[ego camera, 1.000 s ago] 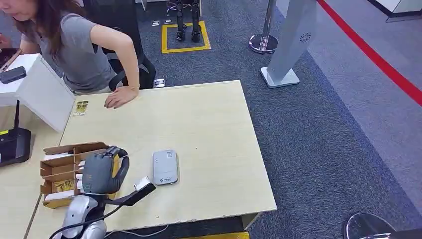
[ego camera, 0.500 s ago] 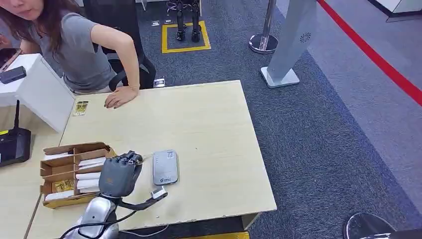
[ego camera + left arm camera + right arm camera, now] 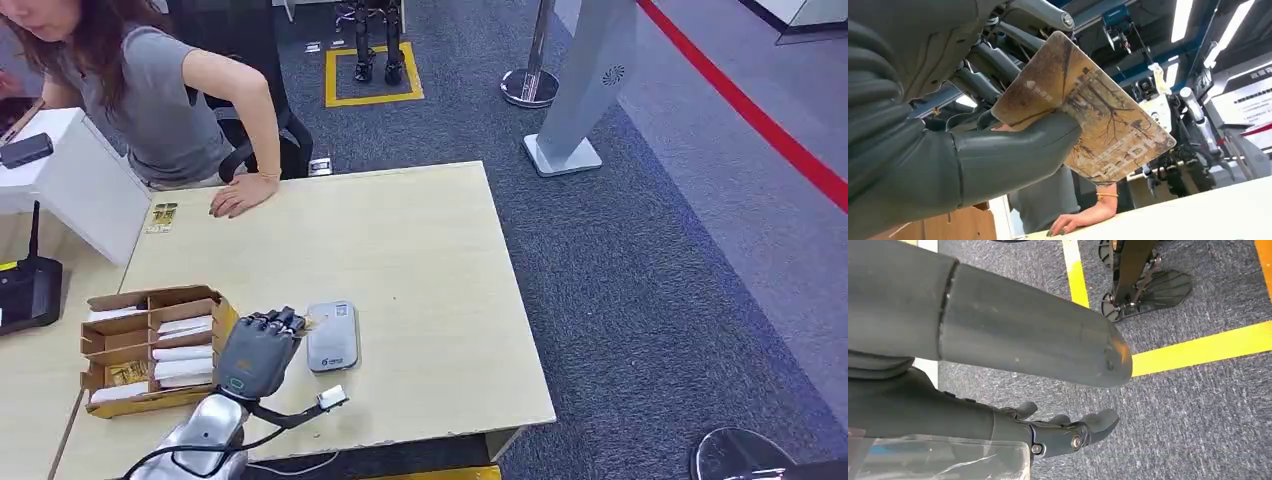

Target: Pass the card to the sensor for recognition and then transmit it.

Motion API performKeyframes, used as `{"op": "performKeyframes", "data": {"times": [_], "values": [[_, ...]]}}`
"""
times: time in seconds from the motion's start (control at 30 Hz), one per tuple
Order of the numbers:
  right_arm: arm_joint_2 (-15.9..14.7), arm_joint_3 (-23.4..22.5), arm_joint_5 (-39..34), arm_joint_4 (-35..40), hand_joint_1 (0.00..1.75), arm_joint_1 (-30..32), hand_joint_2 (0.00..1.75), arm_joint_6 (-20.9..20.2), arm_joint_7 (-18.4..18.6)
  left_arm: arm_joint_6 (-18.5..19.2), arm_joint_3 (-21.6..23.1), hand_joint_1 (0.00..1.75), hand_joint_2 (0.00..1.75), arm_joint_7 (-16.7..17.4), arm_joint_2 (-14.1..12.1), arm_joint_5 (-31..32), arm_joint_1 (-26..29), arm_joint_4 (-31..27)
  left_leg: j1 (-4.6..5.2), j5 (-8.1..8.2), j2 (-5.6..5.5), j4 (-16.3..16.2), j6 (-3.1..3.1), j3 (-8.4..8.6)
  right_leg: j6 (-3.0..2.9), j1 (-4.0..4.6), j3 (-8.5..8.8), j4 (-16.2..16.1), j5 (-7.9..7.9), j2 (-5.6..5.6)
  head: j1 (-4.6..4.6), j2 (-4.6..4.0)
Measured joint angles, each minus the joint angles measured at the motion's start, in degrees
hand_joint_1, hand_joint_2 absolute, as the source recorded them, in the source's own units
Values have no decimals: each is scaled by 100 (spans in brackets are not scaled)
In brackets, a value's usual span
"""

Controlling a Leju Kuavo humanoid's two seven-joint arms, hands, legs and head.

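Card [image 3: 1088, 115] in left hand [image 3: 256, 352], just beside sensor [image 3: 332, 336].

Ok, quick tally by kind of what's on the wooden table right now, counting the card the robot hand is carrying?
Card reader: 1
Cardboard box: 1
Card in left robot hand: 1
Card at the far corner: 1
Total: 4

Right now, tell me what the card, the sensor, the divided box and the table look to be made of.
Card: stiff, thin, probably plastic; printed brown tree picture, slight sheen.
Sensor: smooth grey-white moulded plastic, rounded corners.
Divided box: raw brown cardboard, folded partitions.
Table: pale wood-look board, matte, likely laminate.
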State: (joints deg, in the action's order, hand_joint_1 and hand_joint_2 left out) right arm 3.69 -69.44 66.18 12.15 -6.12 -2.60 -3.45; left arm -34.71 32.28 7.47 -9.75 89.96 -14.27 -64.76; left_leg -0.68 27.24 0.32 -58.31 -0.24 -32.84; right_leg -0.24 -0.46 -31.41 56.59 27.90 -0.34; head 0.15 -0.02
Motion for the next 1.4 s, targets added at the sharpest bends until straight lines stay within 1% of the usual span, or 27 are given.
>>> {"op": "performKeyframes", "data": {"times": [0.13, 0.3, 0.4, 0.67, 0.87, 0.93, 1.4], "values": [[0, 2, 0, 0, 0, -13, 0, -2, 2, 13, 118, 175, 175, 75, -5, 2, -80, 103, 0, 0, 0, 0, 0, 0, 0, 0, 0, 0, 0, 0, 0, 0], [0, 13, -4, 0, 0, -25, 0, -2, 11, 120, 350, 175, 175, 416, -64, 2, -224, 228, 0, 0, 0, 0, 0, -1, 0, 0, 0, 0, 0, 0, 0, 0], [0, 31, -9, 0, 0, -27, 0, 0, 17, 177, 442, 175, 175, 462, -99, 2, -289, 295, 0, 0, 0, 0, 0, 0, 0, 0, 0, 0, 0, 0, 0, -2], [0, 42, 2, 0, 0, -37, 0, 2, 33, 343, 501, 175, 175, 258, -79, 2, -358, 542, 0, 0, 0, 0, 0, 0, 0, 0, 0, 0, 0, 1, 0, -2], [0, 72, 44, 0, 0, -41, 0, 24, 52, 524, 540, 175, 175, 59, 19, -2, -399, 828, 1, 0, 0, 0, 0, 0, 0, 0, 0, 0, 0, 1, 0, 0], [0, 118, 68, 0, 0, -41, 0, 24, 70, 533, 549, 175, 175, 24, 55, -11, -412, 881, 1, 0, 0, 0, 0, 0, 0, 0, 0, 0, 0, 0, 0, 0], [0, 149, 26, 0, 0, -47, 0, 20, 79, 595, 634, 175, 175, -61, 177, -77, -496, 1091, 1, 0, 0, 0, 0, 1, 0, 0, 3, 0, 0, 0, 0, 0]]}}
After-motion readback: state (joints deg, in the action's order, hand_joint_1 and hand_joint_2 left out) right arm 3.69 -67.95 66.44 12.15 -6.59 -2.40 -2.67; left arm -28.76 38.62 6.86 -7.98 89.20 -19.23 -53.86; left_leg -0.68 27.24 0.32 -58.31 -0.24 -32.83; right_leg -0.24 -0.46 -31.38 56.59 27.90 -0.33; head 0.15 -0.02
